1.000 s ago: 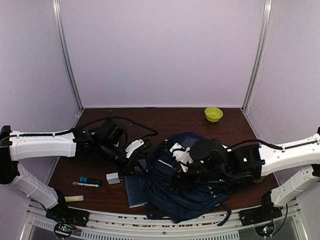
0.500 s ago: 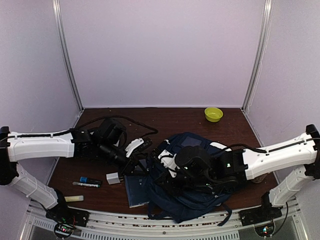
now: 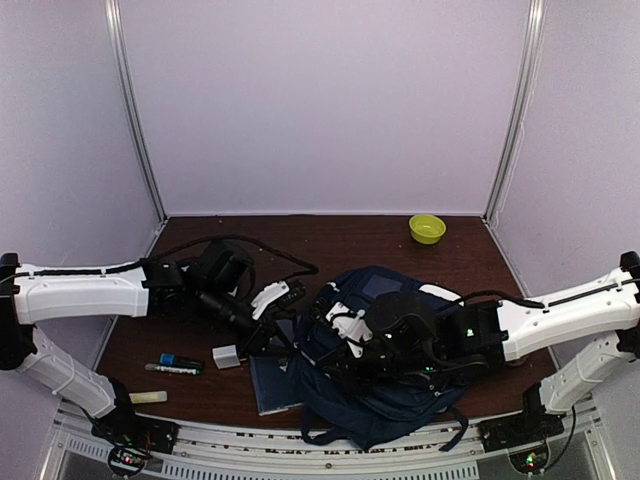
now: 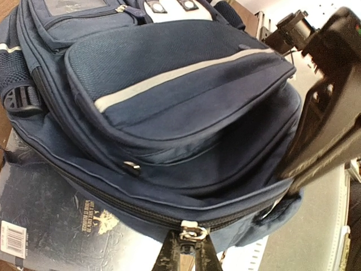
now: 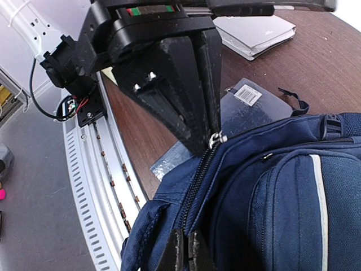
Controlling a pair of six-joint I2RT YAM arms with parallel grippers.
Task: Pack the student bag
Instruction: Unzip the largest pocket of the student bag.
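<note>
Clutter at the near left: pale yellow stick [image 3: 147, 397] flat on the brown table [image 3: 350, 240], closest to the front rail [image 3: 230, 442]. Just beyond, blue-and-black marker [image 3: 178, 362], and beside that a small white block [image 3: 227, 355]. Student bag [image 3: 390, 400] next: sprawls across the middle-right of the tabletop, front pocket up, white stripe showing, near end reaching the rail. Overlaps a dark blue book [image 3: 268, 385] lying flat under its left side, barcode sticker [image 4: 14, 238] peeking out. And the grips! Left gripper [image 4: 189, 254], in from the left, clamped hard on the metal zipper pull [image 4: 190, 230] at the bag's left rim, fingers [image 4: 169, 257] nearly touching. Right gripper [image 5: 185, 254], in from the other side across the bag, fingers pressed together right on the zipper seam, just short of that pull; cannot tell whether any fabric sits pinched between them. Tips of the two close together, aimed at each other. Far back, right corner: green bowl [image 3: 427, 228], well apart from everything else.
</note>
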